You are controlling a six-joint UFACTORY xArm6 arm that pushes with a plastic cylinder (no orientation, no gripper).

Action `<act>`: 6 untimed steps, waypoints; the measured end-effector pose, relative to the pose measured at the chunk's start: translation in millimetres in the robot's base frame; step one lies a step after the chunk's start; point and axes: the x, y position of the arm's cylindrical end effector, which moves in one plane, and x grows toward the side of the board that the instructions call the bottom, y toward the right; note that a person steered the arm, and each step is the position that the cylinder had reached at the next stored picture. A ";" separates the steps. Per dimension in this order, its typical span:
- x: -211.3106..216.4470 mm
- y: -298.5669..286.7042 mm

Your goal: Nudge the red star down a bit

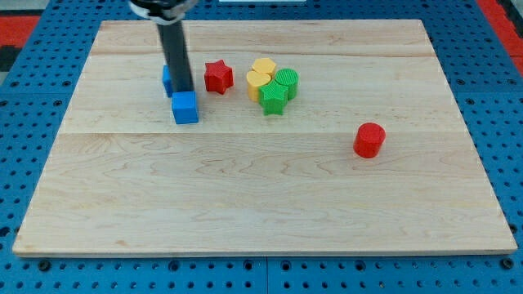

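Tip (pixel 181 90) down left of red star (pixel 218 76) | blue cube (pixel 185 108) just nearer, second blue block (pixel 167 78) behind rod | yellow-green cluster (pixel 273 83) right | no claw, bare rod.

My rod (pixel 174 49) comes down from the view's top, standing almost straight up. It is dark and smooth, with a wider round part at the very top edge. My tip (pixel 181 91) sits just above the blue cube (pixel 185 108) and looks to touch it. The tip is to the left of the red star (pixel 218 77), a little apart from it.
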 end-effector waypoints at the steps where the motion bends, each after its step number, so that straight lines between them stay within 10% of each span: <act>1: -42.1 -7.7; 6: -1.7 14.4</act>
